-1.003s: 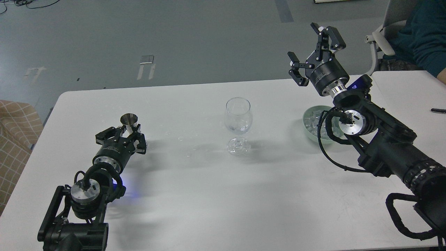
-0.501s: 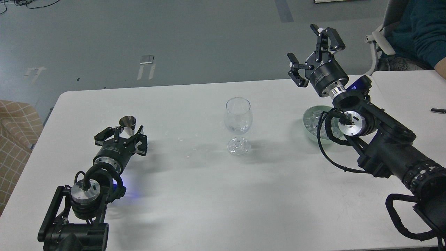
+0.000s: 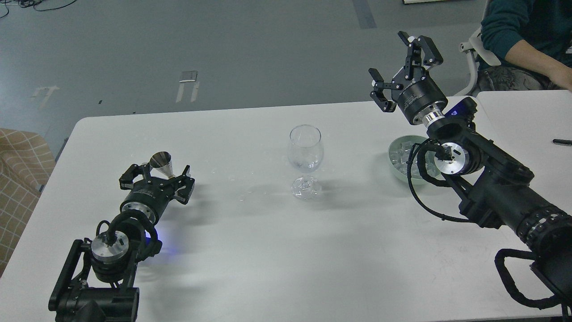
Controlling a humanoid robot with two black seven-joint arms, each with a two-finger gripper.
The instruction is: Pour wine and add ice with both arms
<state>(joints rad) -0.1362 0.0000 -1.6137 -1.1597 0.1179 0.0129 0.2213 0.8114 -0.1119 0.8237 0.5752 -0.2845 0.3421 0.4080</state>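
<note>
A clear stemmed wine glass (image 3: 305,152) stands upright mid-table, with a little clear content low in its bowl that I cannot make out. My left gripper (image 3: 157,173) lies low at the table's left, open around a small metal measuring cup (image 3: 161,163) that tilts left. The wine in it is not visible. My right gripper (image 3: 399,68) is open and empty, raised above the table's far right edge. Below its arm sits a pale green bowl (image 3: 396,164) of clear ice cubes (image 3: 401,154), partly hidden by the wrist and cable.
Small clear drops or bits (image 3: 241,197) lie on the white table (image 3: 268,259) left of the glass. A second table (image 3: 527,116) with a black pen (image 3: 562,142) adjoins at right. A seated person (image 3: 523,31) and chair are at the far right.
My left gripper has opened and turned, and the metal cup has gone from upright to tilted. The right arm has hardly moved. The person's arm has shifted into view.
</note>
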